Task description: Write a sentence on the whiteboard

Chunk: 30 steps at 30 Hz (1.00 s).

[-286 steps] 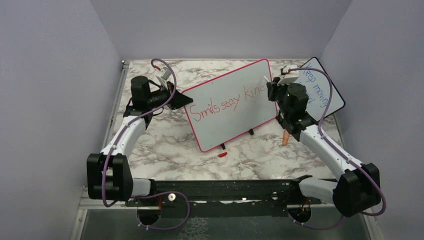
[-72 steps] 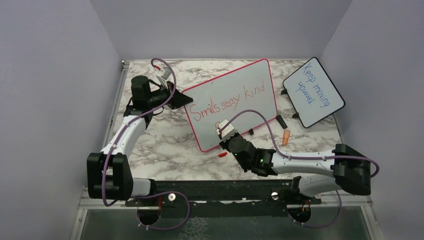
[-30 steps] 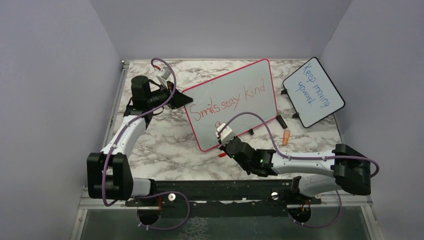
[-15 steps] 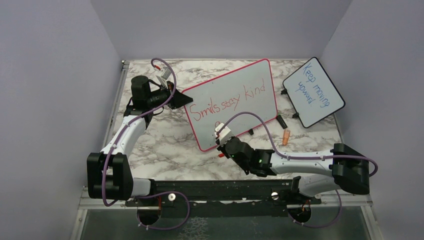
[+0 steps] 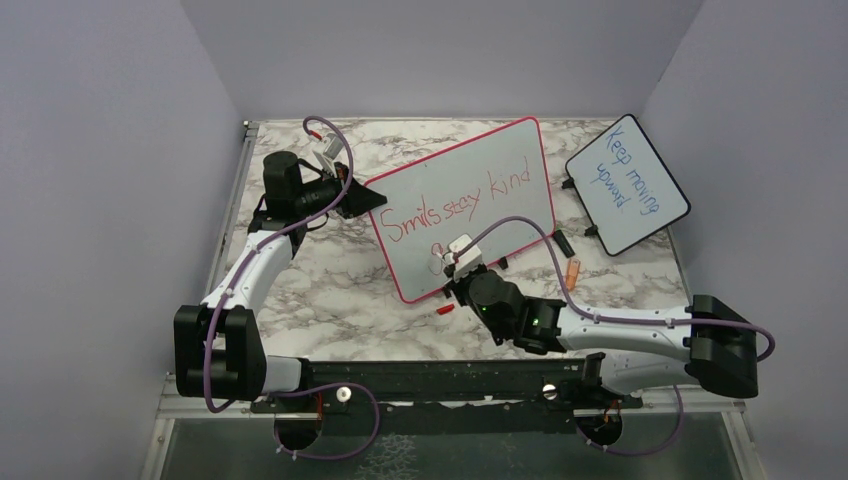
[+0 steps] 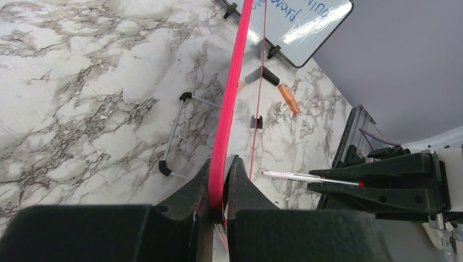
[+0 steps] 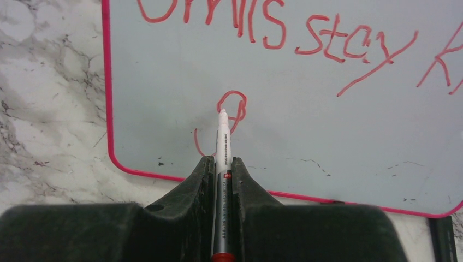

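The right gripper [image 7: 221,164] is clamped on a white-barrelled marker [image 7: 222,139], both fingers pressed against the barrel. The marker's tip sits on the face of the whiteboard [image 7: 338,114], at a small red loop with a tail [image 7: 232,105] low on the board near its left end. This mark lies below the start of the sentence [image 7: 338,43], whose red words read "Smils stay kind" in the top view. In that view the right gripper [image 5: 447,266] is at the near edge of the whiteboard [image 5: 515,222], with its arm reaching in from the near right.

The left gripper [image 6: 219,176] is closed on the red-pink frame at the left end of the whiteboard [image 6: 236,82], with one finger on each face. In the left wrist view the board is seen edge-on, standing on its near long edge on small black feet. A grey wire stand [image 6: 176,134] lies on the table behind it. From above, the left gripper [image 5: 362,198] grips the far left corner, and the board runs away to the far right across the marble table [image 5: 310,290].

Right of the whiteboard, apart from it, is a smaller black-framed board [image 5: 627,183] with blue writing, "Keep moving upward". Between the two boards lie a short black piece [image 5: 565,242] and, nearer, an orange pen [image 5: 572,271]. A small red piece [image 5: 445,309] lies on the table just near of the whiteboard's near edge.
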### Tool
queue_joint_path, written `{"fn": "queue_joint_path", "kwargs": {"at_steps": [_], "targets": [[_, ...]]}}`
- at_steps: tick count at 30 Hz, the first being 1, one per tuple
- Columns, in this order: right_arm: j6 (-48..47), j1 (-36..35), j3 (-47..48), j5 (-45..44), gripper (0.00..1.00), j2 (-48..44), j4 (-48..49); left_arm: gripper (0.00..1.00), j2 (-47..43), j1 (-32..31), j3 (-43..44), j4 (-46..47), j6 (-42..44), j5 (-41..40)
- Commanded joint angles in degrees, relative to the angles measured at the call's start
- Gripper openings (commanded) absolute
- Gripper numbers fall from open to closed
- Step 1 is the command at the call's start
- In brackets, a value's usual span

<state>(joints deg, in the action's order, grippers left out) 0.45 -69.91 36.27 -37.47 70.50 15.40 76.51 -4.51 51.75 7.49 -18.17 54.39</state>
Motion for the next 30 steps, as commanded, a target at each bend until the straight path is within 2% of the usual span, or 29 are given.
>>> {"fn": "queue_joint_path", "kwargs": {"at_steps": [1, 20, 30], "targets": [[0.31, 1.59, -1.73, -4.51, 0.01, -1.43, 1.09, 0.0, 2.32, -0.75, -1.65, -4.81, 6.9, -10.09], [0.24, 5.81, -1.49, -0.41, 0.01, 3.13, 6.76, 0.0, 2.54, -0.85, -1.47, -5.26, 7.45, -10.47], [2.7, 5.93, -1.34, 4.33, 0.01, 2.83, -0.03, 0.0, 2.51, -0.85, -1.47, -5.29, 7.54, -10.53]]}}
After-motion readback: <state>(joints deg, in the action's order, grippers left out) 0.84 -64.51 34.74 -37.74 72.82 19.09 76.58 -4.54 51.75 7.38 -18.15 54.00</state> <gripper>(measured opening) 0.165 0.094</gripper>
